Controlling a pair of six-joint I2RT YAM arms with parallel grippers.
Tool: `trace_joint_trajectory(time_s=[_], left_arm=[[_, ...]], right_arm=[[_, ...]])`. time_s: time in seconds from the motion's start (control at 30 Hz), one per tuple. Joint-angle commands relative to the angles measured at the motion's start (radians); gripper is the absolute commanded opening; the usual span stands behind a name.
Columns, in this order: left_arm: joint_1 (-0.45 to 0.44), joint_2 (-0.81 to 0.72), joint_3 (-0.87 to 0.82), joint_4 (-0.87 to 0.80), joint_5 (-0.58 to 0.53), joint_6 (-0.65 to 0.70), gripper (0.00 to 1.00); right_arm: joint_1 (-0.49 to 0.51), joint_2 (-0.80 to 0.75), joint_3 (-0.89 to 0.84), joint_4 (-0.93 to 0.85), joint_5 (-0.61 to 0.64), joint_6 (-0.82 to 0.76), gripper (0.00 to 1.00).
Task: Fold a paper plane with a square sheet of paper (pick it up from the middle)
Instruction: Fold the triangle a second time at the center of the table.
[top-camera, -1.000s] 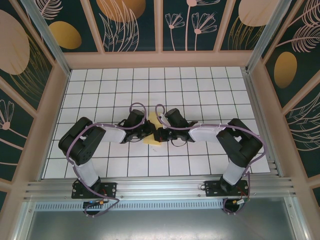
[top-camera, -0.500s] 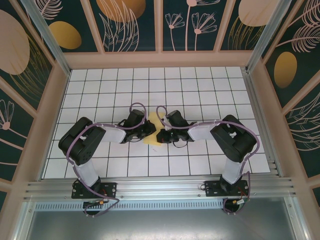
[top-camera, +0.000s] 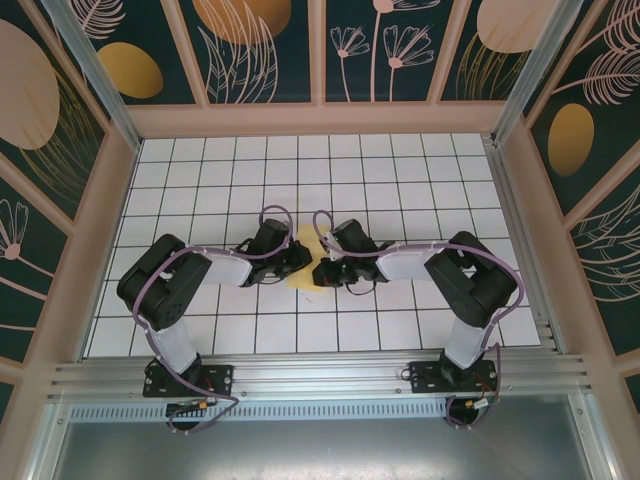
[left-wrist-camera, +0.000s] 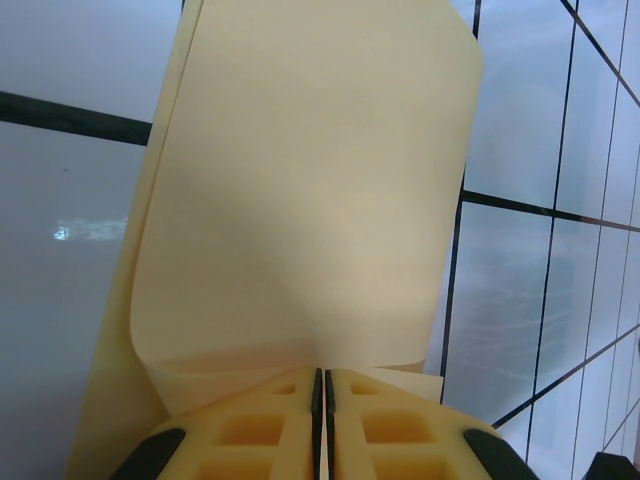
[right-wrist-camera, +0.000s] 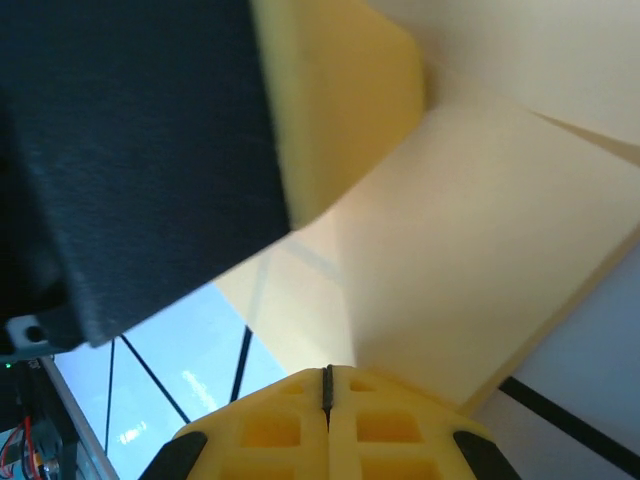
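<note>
Item: paper (top-camera: 300, 281), part-folded, desk (top-camera: 200, 180) centre, long axis approx near-to-far. L claw (left-wrist-camera: 318, 380): pads together, clamped on paper edge; sheet curls straight ahead. R claw (right-wrist-camera: 327, 375): same, clamped from opp. side. Both arms equally near.

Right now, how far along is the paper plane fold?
Early stage. Done: the yellow sheet is bent over itself into two loose, curved layers. In hand: the left hand and the right hand are both shut on it, close together. Left: no sharp centre crease, pointed nose or wings show, so nothing looks like a dart yet.
</note>
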Motion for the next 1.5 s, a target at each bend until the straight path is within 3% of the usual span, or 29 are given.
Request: trace_joint_trajectory(time_s=[0.0,0.23,0.43,0.77,1.23,1.47], left_arm=[[0.003,0.037,-0.012,-0.066,-0.007,0.029,0.13],[0.003,0.035,-0.007,-0.073,-0.008,0.030,0.12],[0.002,0.034,-0.001,-0.084,-0.008,0.037,0.12],[0.003,0.041,0.001,-0.093,-0.018,0.041,0.12],[0.003,0.039,0.004,-0.101,-0.020,0.047,0.12],[0.003,0.029,0.007,-0.099,-0.013,0.047,0.12]], right_arm=[[0.012,-0.010,0.031,-0.011,-0.032,0.006,0.06],[0.003,0.052,0.023,-0.051,0.017,0.012,0.06],[-0.013,0.016,-0.049,-0.065,0.040,0.017,0.06],[-0.011,-0.035,-0.107,-0.042,-0.050,0.017,0.09],[-0.019,-0.101,-0.218,0.029,-0.070,0.086,0.09],[-0.022,-0.186,-0.141,0.031,-0.052,0.087,0.09]])
